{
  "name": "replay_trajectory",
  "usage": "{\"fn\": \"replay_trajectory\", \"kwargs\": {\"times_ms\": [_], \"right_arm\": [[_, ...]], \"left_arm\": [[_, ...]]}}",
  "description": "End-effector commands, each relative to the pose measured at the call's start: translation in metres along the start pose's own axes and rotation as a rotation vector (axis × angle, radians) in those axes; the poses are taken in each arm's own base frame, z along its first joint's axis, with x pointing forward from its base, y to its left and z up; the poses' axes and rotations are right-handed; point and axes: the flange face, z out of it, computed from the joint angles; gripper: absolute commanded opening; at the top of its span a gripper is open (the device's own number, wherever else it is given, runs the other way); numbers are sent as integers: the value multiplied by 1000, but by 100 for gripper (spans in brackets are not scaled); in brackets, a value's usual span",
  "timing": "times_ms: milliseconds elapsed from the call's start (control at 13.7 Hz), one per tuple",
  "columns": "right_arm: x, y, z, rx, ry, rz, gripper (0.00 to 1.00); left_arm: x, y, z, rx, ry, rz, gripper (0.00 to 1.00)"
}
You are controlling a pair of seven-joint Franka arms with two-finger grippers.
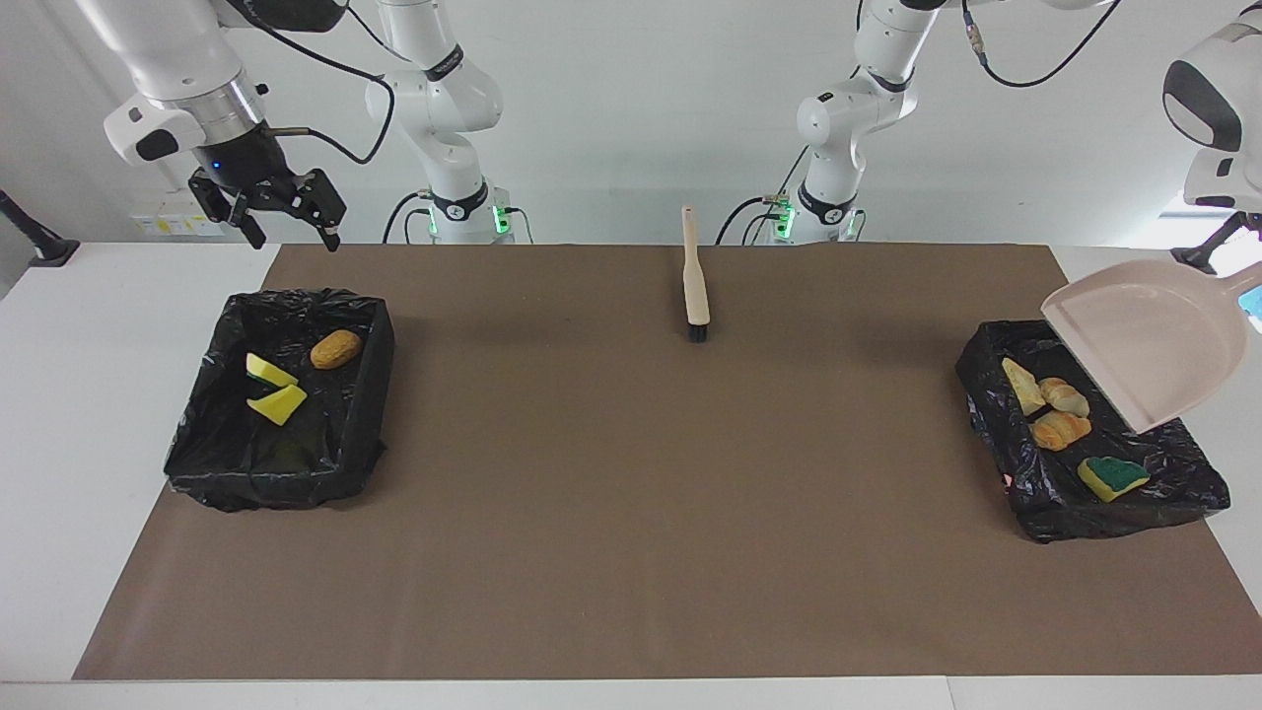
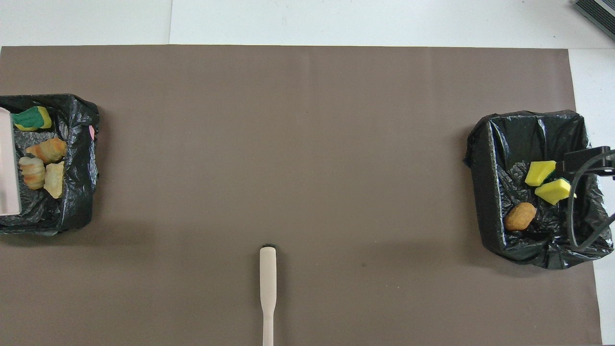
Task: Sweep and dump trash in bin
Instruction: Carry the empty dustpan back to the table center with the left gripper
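Observation:
My left gripper (image 1: pixel 1250 284), at the view's edge, is shut on the handle of the beige dustpan (image 1: pixel 1149 345), which hangs tilted and empty over the black-lined bin (image 1: pixel 998 449) at the left arm's end. In that bin lie a green-topped sponge (image 1: pixel 1112 476), two bread-like lumps (image 1: pixel 1060 429) and a pale wedge (image 1: pixel 1022 385). The bin (image 1: pixel 367 414) at the right arm's end holds two yellow sponge chunks (image 1: pixel 276 402) and a tan lump (image 1: pixel 335 348). My right gripper (image 1: pixel 296 237) hangs open and empty, high above that bin.
The beige brush (image 1: pixel 696 281) lies on the brown mat (image 1: pixel 631 493) midway between the arm bases, bristles pointing away from the robots. In the overhead view the dustpan's edge (image 2: pixel 7 163) covers part of one bin (image 2: pixel 79 192).

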Motion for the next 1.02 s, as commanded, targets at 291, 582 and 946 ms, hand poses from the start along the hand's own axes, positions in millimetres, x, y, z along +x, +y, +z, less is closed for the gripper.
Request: {"fn": "replay_trajectory", "kwargs": {"times_ms": [291, 582, 946], "right_arm": [[-7, -14, -10, -10, 18, -39, 100], [-7, -18, -10, -28, 12, -95, 100], [-8, -16, -10, -27, 9, -92, 100]], "left_arm": [[67, 22, -85, -2, 228, -275, 0], [166, 41, -136, -111, 375, -559, 0], [277, 59, -174, -244, 476, -850, 0]]}}
